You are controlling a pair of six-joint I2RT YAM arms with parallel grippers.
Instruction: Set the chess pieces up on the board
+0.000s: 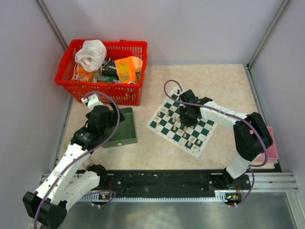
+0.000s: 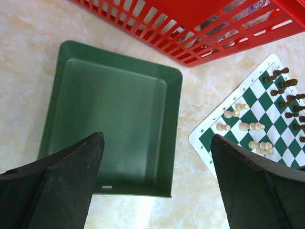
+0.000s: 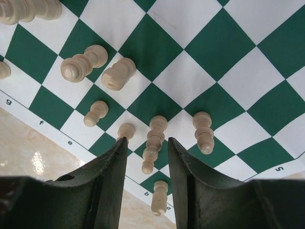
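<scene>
Hovered with left fingers (image 2: pixel 71 181) spread wide above the dark green tray (image 2: pixel 114 105), near the red basket (image 1: pixel 119 90). Straddled one upright cream piece (image 3: pixel 153 143) with right fingers (image 3: pixel 109 176) half-parted, unclamped, low over the board (image 3: pixel 209 43) by its lettered edge. Showed more cream pieces close around, black pieces (image 2: pixel 281 90) along the opposite edge, and the board flat on the tabletop (image 1: pixel 157 152).

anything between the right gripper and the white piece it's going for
Nothing visible: the cream piece stands between the right gripper's open jaws. A smaller cream pawn sits close beside one fingertip and could get nudged.
</scene>
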